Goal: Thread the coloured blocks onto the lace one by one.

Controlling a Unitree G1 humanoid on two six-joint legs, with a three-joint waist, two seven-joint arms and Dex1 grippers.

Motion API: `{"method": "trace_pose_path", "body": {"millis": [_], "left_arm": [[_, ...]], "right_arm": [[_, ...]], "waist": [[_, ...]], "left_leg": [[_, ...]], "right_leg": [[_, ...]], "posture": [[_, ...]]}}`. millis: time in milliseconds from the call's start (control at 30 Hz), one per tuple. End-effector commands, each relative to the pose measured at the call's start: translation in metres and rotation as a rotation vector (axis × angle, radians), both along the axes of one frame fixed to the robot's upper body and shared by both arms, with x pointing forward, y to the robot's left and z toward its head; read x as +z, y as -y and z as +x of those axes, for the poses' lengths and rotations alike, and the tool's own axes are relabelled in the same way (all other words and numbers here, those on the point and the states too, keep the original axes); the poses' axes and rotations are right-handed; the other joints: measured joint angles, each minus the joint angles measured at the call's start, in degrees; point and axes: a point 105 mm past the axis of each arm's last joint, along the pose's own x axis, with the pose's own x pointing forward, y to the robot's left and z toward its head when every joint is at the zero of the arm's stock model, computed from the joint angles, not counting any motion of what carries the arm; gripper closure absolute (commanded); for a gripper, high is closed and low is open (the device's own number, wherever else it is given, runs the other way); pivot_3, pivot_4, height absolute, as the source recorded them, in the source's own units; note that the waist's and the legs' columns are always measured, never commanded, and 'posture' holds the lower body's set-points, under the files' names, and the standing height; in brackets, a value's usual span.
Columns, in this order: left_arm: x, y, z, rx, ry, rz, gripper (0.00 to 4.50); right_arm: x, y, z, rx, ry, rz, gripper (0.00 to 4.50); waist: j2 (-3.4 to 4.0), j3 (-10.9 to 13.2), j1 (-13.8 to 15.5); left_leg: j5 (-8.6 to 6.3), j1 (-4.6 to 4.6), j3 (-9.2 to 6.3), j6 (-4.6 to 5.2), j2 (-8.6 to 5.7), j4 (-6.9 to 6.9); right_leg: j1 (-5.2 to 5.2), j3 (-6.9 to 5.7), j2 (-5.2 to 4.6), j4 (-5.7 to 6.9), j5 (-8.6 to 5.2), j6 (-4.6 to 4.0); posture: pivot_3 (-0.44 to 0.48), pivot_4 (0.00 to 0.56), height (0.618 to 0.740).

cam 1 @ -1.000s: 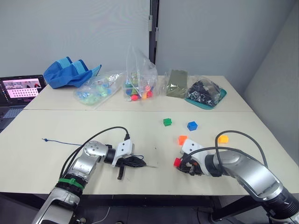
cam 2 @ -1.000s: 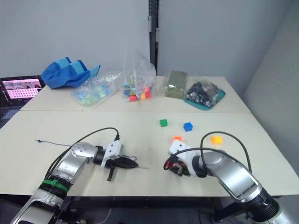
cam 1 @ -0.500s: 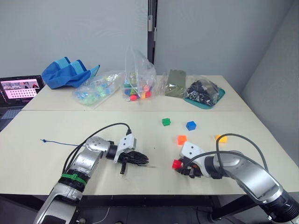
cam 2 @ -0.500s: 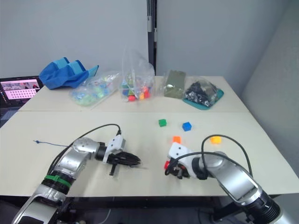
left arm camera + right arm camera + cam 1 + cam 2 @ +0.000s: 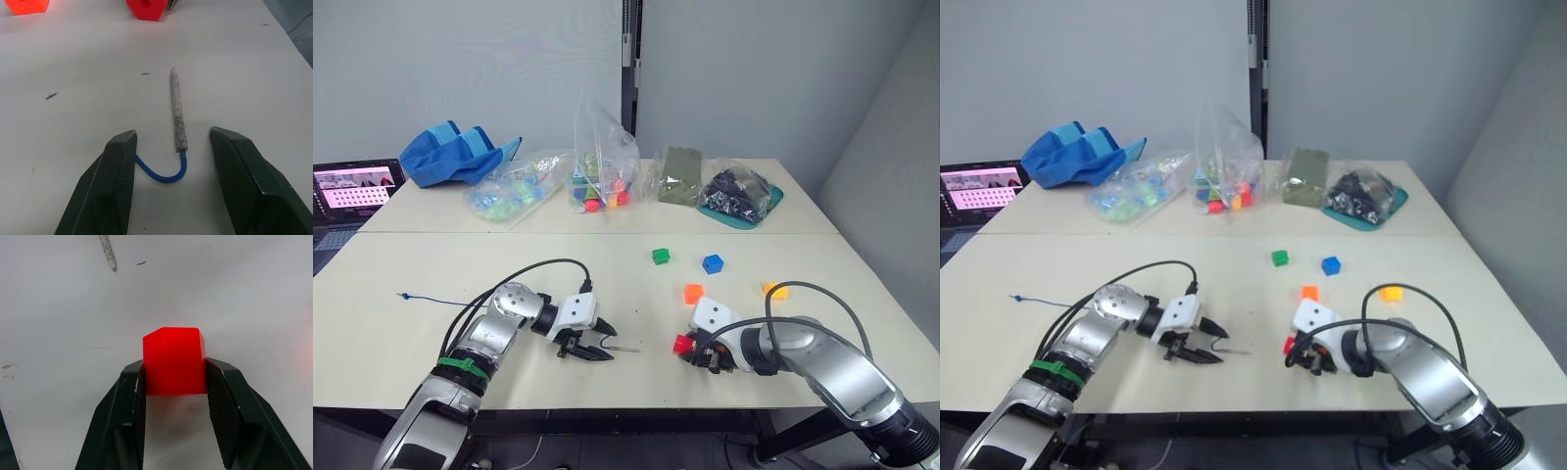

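On the pale table (image 5: pixel 431 284), the lace tip (image 5: pixel 177 110) lies between the half-open left gripper (image 5: pixel 173 147) fingers; the red block (image 5: pixel 173 361), clamped in the right gripper (image 5: pixel 173 382), should be held hole-forward.

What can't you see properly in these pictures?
- The thin dark blue lace: in the left wrist view it runs under one black finger of the left gripper, hiding the rest.
- The small red plastic cube: the right gripper's fingers cover its sides in the right wrist view.
- The clear bags' contents: too small in the eye views.
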Motion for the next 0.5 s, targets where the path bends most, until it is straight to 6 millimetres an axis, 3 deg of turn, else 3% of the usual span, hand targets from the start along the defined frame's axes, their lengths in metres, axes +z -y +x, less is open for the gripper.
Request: {"method": "trace_pose_path", "body": {"millis": [33,167,267,500], "left_arm": [[-0.007,-0.002,0.001,0.015,-0.005,0.029,3.19],[-0.007,0.002,-0.001,0.009,-0.012,0.014,4.48],[-0.003,0.004,-0.001,0.016,-0.011,-0.015,4.5],[0.034,0.021,0.001,0.014,-0.022,-0.21,4.5]], "right_arm": [[-0.005,0.001,-0.001,-0.013,-0.01,-0.004,3.24],[-0.005,0.001,-0.001,-0.014,-0.009,-0.004,3.24],[-0.005,0.001,-0.001,-0.013,-0.01,-0.005,3.24],[-0.004,0.001,-0.002,-0.003,-0.009,-0.006,3.24]], "waist": [[0.0,0.0,0.03],[-0.02,-0.01,-0.01],[-0.02,-0.01,-0.01],[-0.02,-0.01,0.02]], "left_leg": [[0.0,0.01,0.0,0.0,0.0,0.0],[0.0,0.01,0.0,0.0,0.0,0.01],[0.0,0.02,0.0,0.0,0.0,0.01],[0.0,0.01,0.0,0.0,0.0,0.01]], "right_leg": [[0.01,0.0,0.0,0.0,0.0,0.0],[0.01,0.0,0.0,0.02,0.01,0.0],[0.01,0.01,0.0,0.02,0.0,0.01],[0.01,0.01,0.0,0.02,0.01,0.01]], "posture": [[0.0,0.15,0.74],[0.0,0.15,0.74],[0.0,0.15,0.74],[0.0,0.15,0.74]]}}
